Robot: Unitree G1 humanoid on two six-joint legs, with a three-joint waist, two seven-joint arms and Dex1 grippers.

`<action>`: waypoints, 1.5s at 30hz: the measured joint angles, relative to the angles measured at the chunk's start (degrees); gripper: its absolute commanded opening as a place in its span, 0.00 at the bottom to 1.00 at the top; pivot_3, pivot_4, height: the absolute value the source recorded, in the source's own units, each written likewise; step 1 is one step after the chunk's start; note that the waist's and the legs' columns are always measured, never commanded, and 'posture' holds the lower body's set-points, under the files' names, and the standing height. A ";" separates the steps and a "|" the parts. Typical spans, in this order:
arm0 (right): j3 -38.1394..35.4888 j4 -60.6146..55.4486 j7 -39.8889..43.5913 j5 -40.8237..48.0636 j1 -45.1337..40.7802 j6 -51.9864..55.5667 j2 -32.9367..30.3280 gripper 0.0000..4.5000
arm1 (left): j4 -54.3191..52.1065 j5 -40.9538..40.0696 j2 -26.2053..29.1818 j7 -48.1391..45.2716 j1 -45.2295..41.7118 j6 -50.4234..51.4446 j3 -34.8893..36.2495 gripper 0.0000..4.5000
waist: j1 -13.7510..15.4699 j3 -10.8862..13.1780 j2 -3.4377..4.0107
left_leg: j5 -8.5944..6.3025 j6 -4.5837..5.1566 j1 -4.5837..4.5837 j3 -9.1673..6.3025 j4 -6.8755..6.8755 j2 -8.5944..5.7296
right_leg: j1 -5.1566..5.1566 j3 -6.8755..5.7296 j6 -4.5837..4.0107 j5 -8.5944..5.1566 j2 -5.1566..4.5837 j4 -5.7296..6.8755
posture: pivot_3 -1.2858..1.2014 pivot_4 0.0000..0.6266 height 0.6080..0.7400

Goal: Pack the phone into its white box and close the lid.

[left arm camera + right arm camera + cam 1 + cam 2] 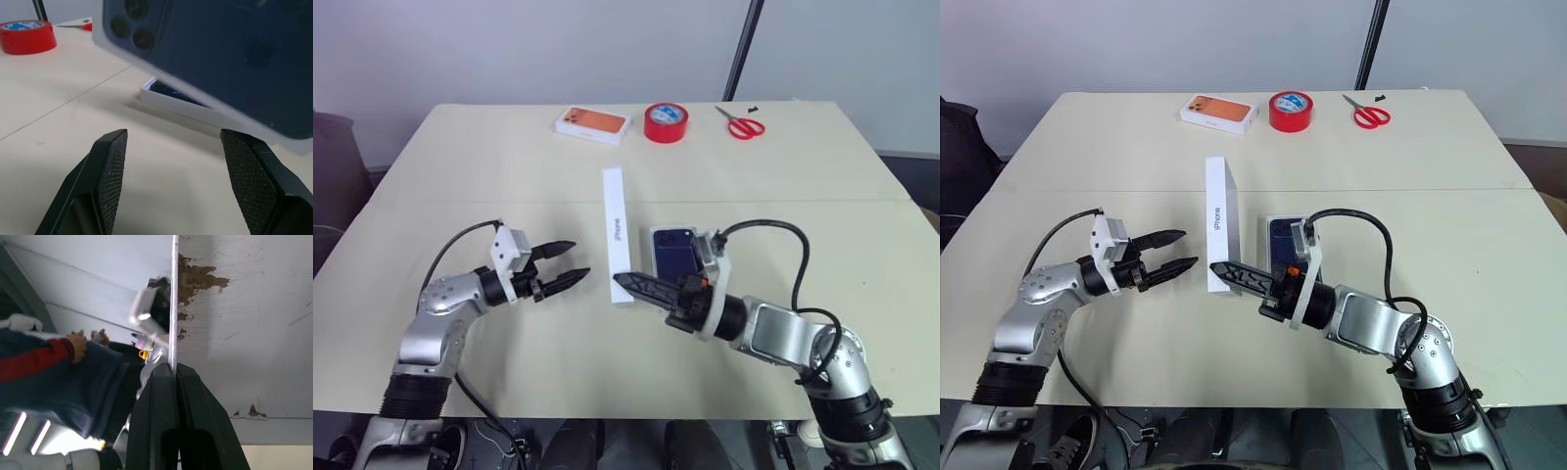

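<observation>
In the left eye view the lid point(618, 233) stands on edge in the middle of the frame, a long white slab with small grey lettering along its narrow side. The right gripper point(631, 285) comes in from the lower right with its black fingers pressed together on the lid's near wall. Just right of the lid lies the white box point(658, 257) on the table point(460, 176), and the phone point(677, 251), dark navy and glossy, rests in it, partly covered by the right wrist. The left gripper point(570, 262), at left centre, points toward the lid with its fingers spread and nothing between them. Along the top of the frame sit an orange-pictured box point(592, 122), a red tape roll point(666, 121) and red scissors point(741, 123).

The right eye view gives the same layout, with the lid's broad white side turned more into sight.

The left wrist view shows what the head views hide: the lid's outer face, tilted across the upper right of the frame, carrying a dark-blue phone picture with three camera lenses at its corner. Beneath its edge the white tray's rim shows with the dark phone inside. The two textured fingers stand far apart.

The right wrist view looks along the clamped fingers: a thin white lid edge rises from between them, and a person's sleeve point(44, 363) in blue and red shows at left.
</observation>
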 measured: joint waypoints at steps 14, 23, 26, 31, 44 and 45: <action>1.46 8.37 7.73 -8.09 -1.73 5.38 -0.34 0.00 | -0.47 1.56 -5.64 1.44 -0.89 2.84 -5.68 0.01 | 0.08 -0.02 0.03 | 0.00 0.00 0.00 0.02 0.01 -0.03 | 0.00 0.02 0.00 0.00 -0.01 0.00 | 0.52 0.24 1.00; -1.35 11.07 10.27 -14.68 -2.37 4.83 0.23 0.55 | 3.33 3.78 -9.15 1.20 -4.06 0.78 -8.52 0.00 | 0.14 -0.02 0.03 | 0.00 0.00 0.00 0.03 0.01 -0.04 | 0.01 0.01 0.00 0.00 -0.01 0.01 | 0.52 0.24 1.00; -2.62 10.66 11.66 -20.09 -3.18 4.35 -0.84 0.78 | 5.44 4.32 -11.08 1.60 -5.55 0.31 -9.32 0.00 | 0.12 -0.02 0.02 | 0.00 0.00 0.00 0.04 0.02 -0.05 | 0.00 0.01 0.00 0.00 -0.01 0.00 | 0.52 0.24 1.00; -5.27 6.72 18.63 -31.19 -4.16 2.40 -7.61 0.78 | 6.59 4.40 -13.96 4.96 -6.90 0.44 -8.82 0.00 | 0.21 -0.02 0.01 | 0.00 0.00 -0.01 0.05 0.04 -0.08 | 0.02 -0.01 0.02 0.01 -0.02 -0.01 | 0.52 0.24 1.00; -8.92 10.01 25.48 -70.16 -7.42 -16.93 -16.99 0.37 | 13.17 6.05 -18.36 4.97 -12.93 0.53 -11.47 0.00 | -0.17 -0.02 -0.01 | 0.00 0.00 0.00 0.19 0.01 -0.07 | -0.05 -0.01 0.05 0.02 0.13 0.03 | 0.52 0.24 1.00; -5.11 9.24 25.43 -76.17 -6.46 -19.75 -18.04 0.28 | 12.98 6.03 -17.06 4.78 -12.67 0.86 -11.20 0.00 | -0.32 -0.02 0.01 | 0.00 -0.01 -0.01 0.18 0.01 -0.09 | -0.11 0.05 0.05 0.02 0.13 0.07 | 0.52 0.24 1.00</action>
